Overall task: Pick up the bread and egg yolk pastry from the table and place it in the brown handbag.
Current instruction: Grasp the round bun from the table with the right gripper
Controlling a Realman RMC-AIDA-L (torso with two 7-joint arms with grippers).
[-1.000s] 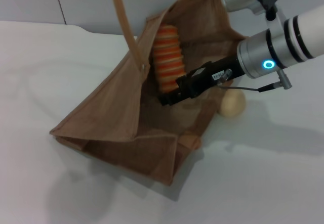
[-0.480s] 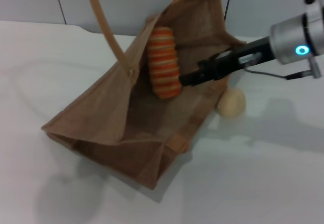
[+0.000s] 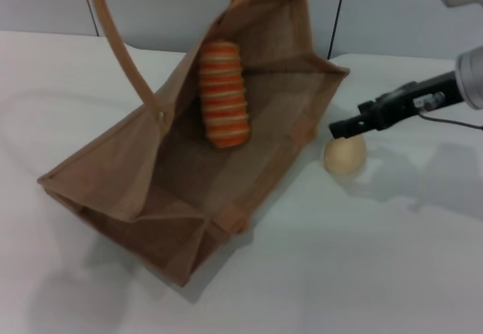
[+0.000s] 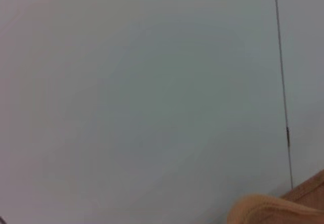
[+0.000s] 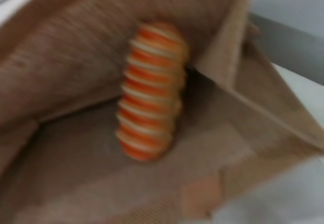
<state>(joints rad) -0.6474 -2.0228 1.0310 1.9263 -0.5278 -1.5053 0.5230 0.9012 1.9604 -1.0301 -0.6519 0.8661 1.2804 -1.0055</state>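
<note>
The brown handbag lies tilted open on the white table, one tan handle held up out of frame. The orange-striped bread rests inside it against the back wall; it also shows in the right wrist view, lying on the bag's burlap wall. The egg yolk pastry sits on the table just right of the bag. My right gripper is outside the bag, empty, just above the pastry. My left gripper is out of view; its wrist view shows only a bit of handle.
The white table stretches around the bag. A grey wall stands behind it. The bag's raised right rim stands close to my right gripper.
My right gripper has let go of the bread and drawn back to the right, out of the bag. The bag has shifted left and opened wider.
</note>
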